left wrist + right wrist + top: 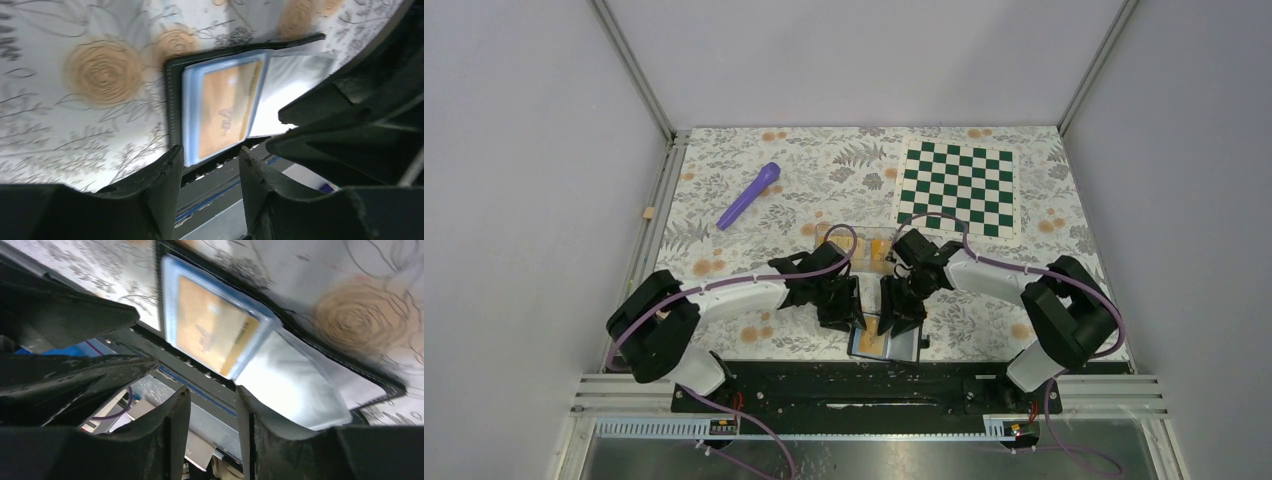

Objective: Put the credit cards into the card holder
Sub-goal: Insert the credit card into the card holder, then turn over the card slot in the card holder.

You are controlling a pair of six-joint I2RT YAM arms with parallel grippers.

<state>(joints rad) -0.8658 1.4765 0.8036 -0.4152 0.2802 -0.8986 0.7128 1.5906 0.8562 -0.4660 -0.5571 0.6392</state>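
Where the card holder (171,107) lies open, a credit card (227,110) sits sleeved.

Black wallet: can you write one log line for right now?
card holder: lying open | credit card: one in sleeve | left gripper: open, empty | right gripper: open, empty

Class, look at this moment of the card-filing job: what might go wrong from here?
1. The card holder lies open at the table's near edge; a nudge may push it off.
2. The left claw and right claw hang open, close together above it; they may collide.
3. A loose clear sleeve beside the filed card could snag a claw.
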